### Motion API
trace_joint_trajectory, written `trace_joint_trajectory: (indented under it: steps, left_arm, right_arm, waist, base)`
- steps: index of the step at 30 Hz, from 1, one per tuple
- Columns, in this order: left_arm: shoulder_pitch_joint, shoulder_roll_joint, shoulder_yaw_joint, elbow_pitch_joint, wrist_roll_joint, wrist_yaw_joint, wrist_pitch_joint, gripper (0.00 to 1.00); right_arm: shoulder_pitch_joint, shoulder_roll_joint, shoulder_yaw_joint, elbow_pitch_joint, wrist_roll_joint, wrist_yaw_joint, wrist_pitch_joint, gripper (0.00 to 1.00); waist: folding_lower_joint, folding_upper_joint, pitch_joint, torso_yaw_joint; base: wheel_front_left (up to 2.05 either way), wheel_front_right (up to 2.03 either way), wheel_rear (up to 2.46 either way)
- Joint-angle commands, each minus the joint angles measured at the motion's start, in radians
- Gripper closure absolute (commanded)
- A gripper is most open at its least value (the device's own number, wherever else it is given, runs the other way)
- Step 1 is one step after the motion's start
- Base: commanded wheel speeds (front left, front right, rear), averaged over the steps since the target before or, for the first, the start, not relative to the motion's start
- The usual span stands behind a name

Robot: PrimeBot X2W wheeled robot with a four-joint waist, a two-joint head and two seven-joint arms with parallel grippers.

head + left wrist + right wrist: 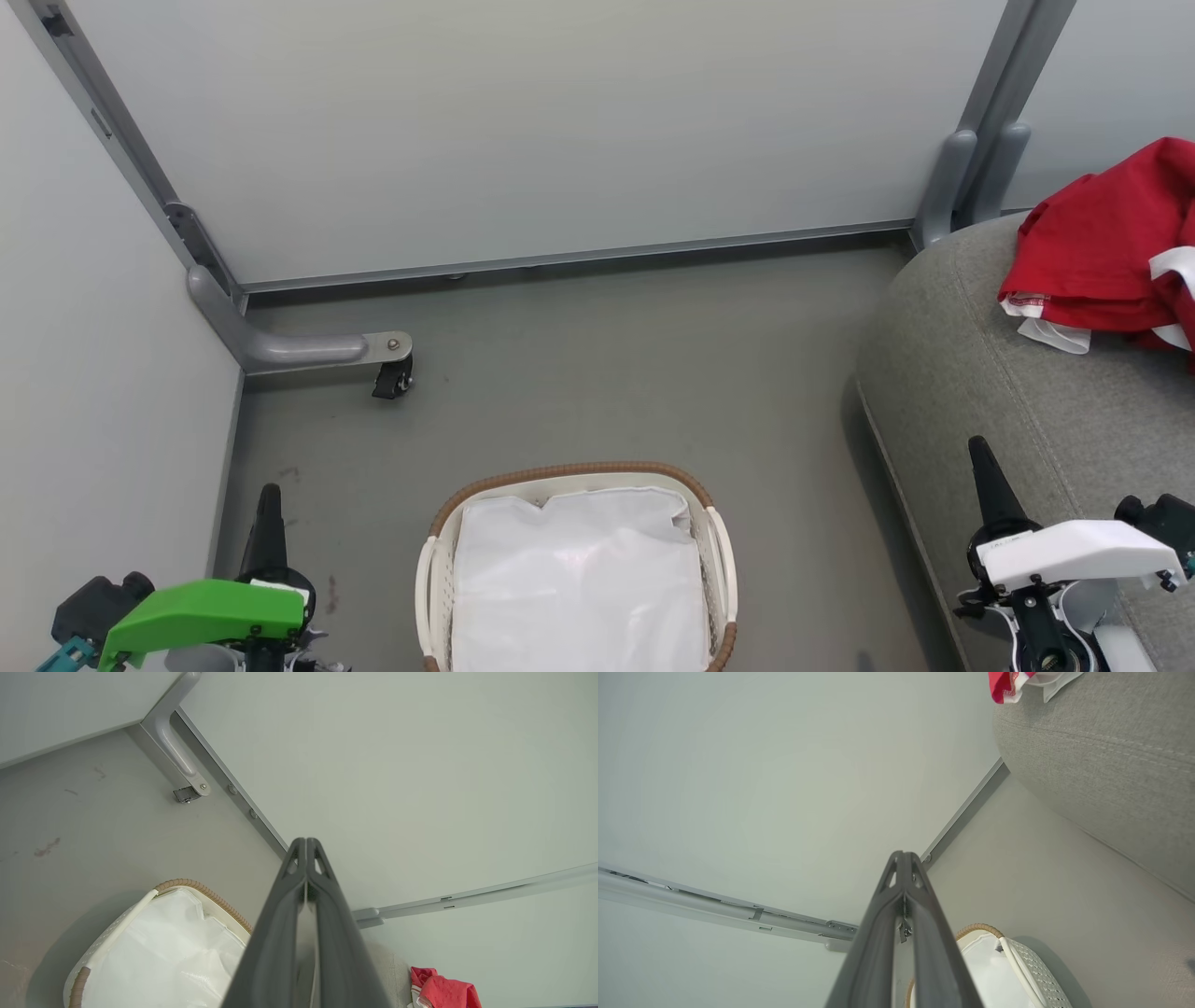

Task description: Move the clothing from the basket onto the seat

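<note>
Clothing [1102, 243]: red garment with white trim, bunched up on the seat. It's up and well off to the right of the basket in the head view, not touching it.
Basket [721, 560]: sits on the grey floor [607, 373] at the bottom middle of the head view. It has a brown woven rim and a kinda crumpled white liner [579, 579] showing inside.
Seat [1008, 392]: big grey cushion near the basket's right side, with a strip of floor between them and a stitched seam running along it.
Left gripper [306, 847]: left of the basket, over the floor. Fingers are pressed flat together, nothing between them.
Right gripper [903, 858]: right of the basket, over the seat's front part — fingers closed tight on each other too, holding nothing.
Wall panels [560, 140]: pale grey, beyond the basket and along its left.
Caster [392, 378]: small black wheel on a grey foot, beyond the basket toward its left, near the panel corner.
</note>
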Motion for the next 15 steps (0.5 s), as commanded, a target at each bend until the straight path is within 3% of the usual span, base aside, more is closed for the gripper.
trace_joint_trajectory:
  steps: [1,15]
  left_arm:
    - [-0.026,0.005,0.006,-0.013,-0.028,-0.004,0.008,1.00]
    - [-0.037,0.005,0.023,-0.025,-0.152,-0.010,0.045,1.00]
  right_arm:
    - [-0.013,-0.007,-0.004,-0.015,0.029,0.000,0.007,1.00]
    - [-0.014,-0.008,-0.012,-0.024,0.171,-0.001,0.044,1.00]
  waist:
    - [0.0000,0.0000,0.000,0.000]
    - [0.0000,0.0000,-0.004,-0.003]
  base:
    - [0.00,0.00,0.00]
    - [0.00,0.00,0.00]
